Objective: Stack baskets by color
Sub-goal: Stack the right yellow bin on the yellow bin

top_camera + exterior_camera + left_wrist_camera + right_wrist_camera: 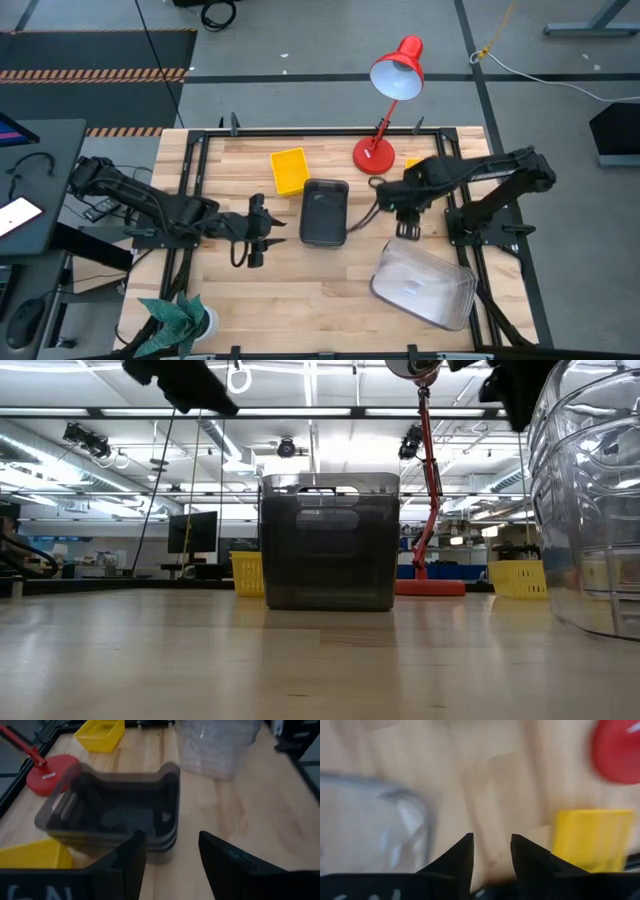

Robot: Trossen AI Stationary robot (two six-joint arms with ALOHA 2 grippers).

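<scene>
Now right gripper (408, 229) raised between grey basket (324, 212), clear basket (424, 285)

Yellow baskets: two, one (289, 170) left of the grey stack, one (518, 578) by the lamp base. Dark-grey baskets (324, 211): two at least, nested. Clear baskets (423, 284): one stack, count indeterminate; red lamp (388, 105): one.

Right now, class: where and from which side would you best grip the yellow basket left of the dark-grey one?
Grip the yellow basket by one thin side wall, coming straight down from above. It sits upright with its mouth open, so one finger can probably drop inside the rim and one outside. The left gripper, open and empty, is the nearer one; the dark-grey basket stands close beside it.
</scene>
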